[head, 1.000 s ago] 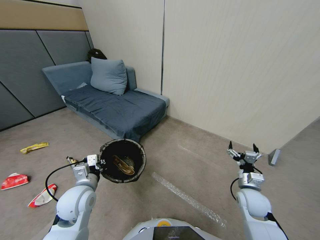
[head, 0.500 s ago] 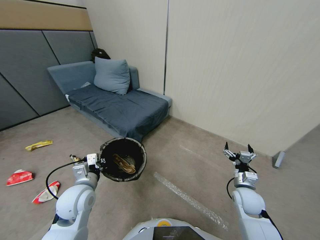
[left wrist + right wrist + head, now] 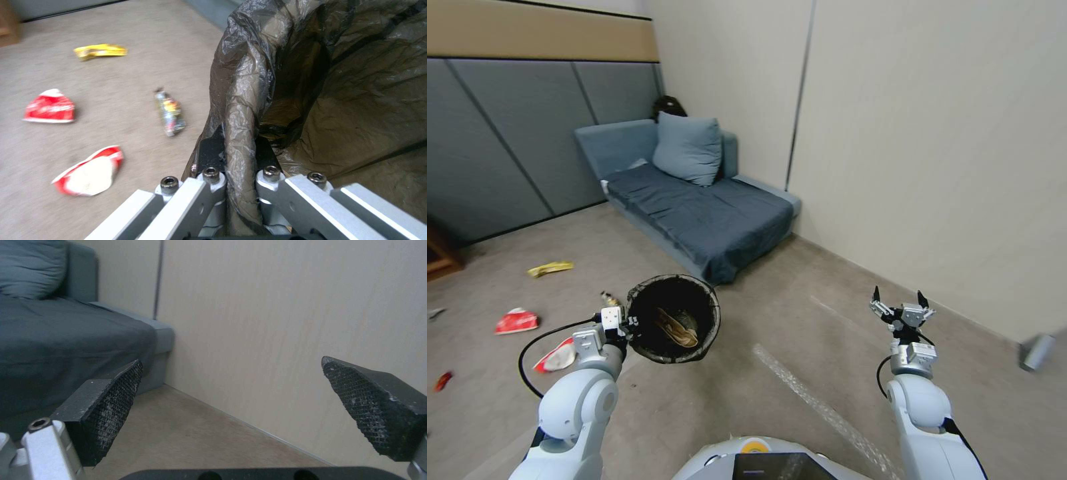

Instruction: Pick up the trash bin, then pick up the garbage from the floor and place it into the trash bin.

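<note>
— Nearest first?

— Left gripper (image 3: 238, 156) raised off the carpet, forearm reaching forward, fingers (image 3: 209, 150) clamped on the bag-wrapped rim of the trash bin (image 3: 674, 327): one finger outside the rim, one inside. Bin held clear of the floor, mouth tilted toward the head camera, brown crumpled scraps (image 3: 675, 327) lying at the bottom of the liner.

— And the other arm?

— Right gripper (image 3: 897, 301) well apart from the bin on the robot's right, held at about the same height, pointing forward toward the beige wall (image 3: 289, 323), black textured pads (image 3: 111, 396) spread wide with nothing between them.

— Count of garbage on the floor?

— Going outward from the bin on its left: one dark multicoloured wrapper (image 3: 170, 112) just beside the rim, one red-and-white wrapper (image 3: 89, 170) lying pale side up, one red-and-white packet (image 3: 49, 107) farther off, one yellow wrapper (image 3: 100, 51) farthest. Four in the left wrist view. Also one small red scrap (image 3: 443, 381) near the head view's left edge, well apart from the bin.

— Beyond the bin?

— One blue-grey sofa (image 3: 694, 207) against the wall, one cushion (image 3: 688, 148) on it.
</note>
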